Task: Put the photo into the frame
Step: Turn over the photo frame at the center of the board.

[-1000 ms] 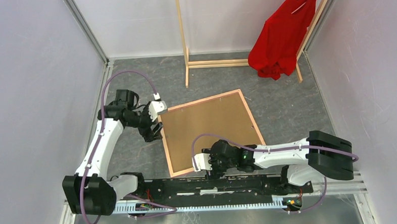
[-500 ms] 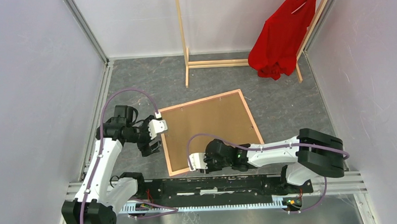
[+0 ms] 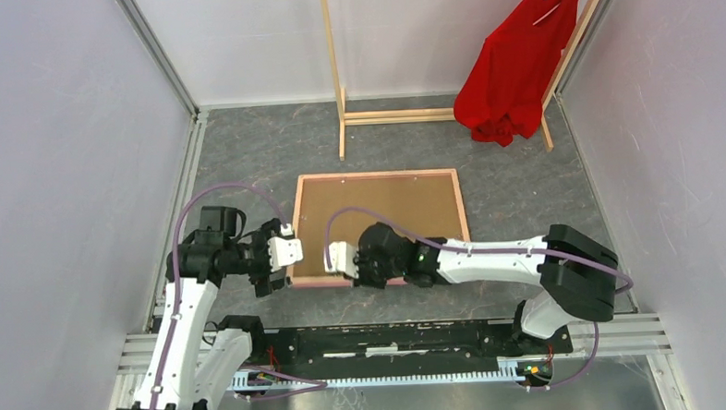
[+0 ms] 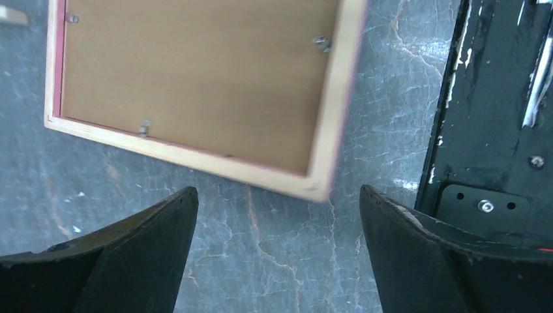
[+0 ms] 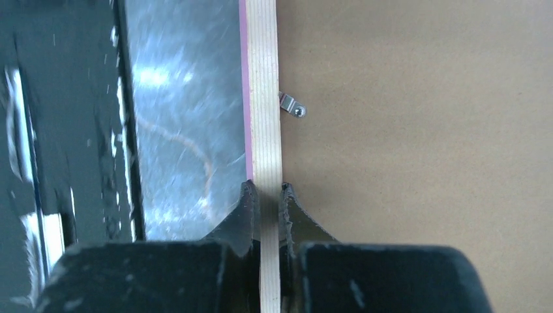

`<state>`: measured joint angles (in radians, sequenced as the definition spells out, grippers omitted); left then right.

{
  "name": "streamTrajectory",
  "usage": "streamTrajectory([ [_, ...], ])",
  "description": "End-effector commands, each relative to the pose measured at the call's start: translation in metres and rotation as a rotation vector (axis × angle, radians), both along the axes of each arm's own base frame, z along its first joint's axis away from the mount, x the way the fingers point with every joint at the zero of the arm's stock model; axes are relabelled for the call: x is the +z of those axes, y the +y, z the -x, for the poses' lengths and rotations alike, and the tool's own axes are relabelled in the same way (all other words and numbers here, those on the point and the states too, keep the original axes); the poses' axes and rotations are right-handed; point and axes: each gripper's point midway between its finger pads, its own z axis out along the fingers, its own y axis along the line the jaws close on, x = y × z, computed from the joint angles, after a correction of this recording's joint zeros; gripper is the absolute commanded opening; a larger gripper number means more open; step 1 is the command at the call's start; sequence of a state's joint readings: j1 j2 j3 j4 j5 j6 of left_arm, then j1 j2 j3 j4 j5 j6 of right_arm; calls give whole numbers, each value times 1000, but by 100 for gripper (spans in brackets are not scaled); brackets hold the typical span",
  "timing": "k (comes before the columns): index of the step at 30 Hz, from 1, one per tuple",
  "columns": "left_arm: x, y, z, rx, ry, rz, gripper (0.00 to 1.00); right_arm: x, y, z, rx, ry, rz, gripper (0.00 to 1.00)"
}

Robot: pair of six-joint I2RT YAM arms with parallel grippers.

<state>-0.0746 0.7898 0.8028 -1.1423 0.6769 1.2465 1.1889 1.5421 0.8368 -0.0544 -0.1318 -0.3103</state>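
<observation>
Frame (image 3: 379,225) now lies squared, no longer skewed, backing up, just before the clothes rack (image 3: 338,86). Right gripper (image 5: 267,189) pinches its wood rail; left gripper (image 4: 277,202) stands spread, holding nothing. Judged rigid, light; grip rails, never backing.

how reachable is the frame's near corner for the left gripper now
Probably yes: the left gripper hangs open just short of the frame, only table between them. The right gripper pinches its near edge farther along.

Bright, even overhead light fills the top view, with soft shadows on the counter (image 3: 525,198). In the left wrist view the edge of the frame (image 4: 195,78) smears; in the right, glare streaks the counter.
</observation>
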Motion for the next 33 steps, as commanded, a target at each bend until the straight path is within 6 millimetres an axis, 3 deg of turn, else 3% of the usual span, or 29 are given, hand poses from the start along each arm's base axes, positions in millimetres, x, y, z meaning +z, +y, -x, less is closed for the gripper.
streamTrajectory([
  [1, 11, -8, 11, -176, -168, -2, 100, 99, 48, -36, -79, 17, -276, 0],
  [5, 40, -3, -23, -162, -448, -56, 100, 126, 62, -49, -93, 43, -274, 0],
  [11, 62, -2, -37, -228, -609, -115, 100, 151, 73, -58, -103, 158, -332, 0],
  [18, 45, 8, -46, -300, -689, -241, 95, 168, 74, -57, -103, 243, -379, 0],
  [22, 36, 7, -42, -317, -648, -232, 92, 180, 74, -60, -103, 256, -409, 0],
  [27, 35, 4, -53, -310, -707, -229, 87, 190, 77, -58, -96, 287, -423, 0],
  [33, 28, 3, -68, -301, -709, -224, 60, 199, 76, -57, -92, 321, -451, 0],
])
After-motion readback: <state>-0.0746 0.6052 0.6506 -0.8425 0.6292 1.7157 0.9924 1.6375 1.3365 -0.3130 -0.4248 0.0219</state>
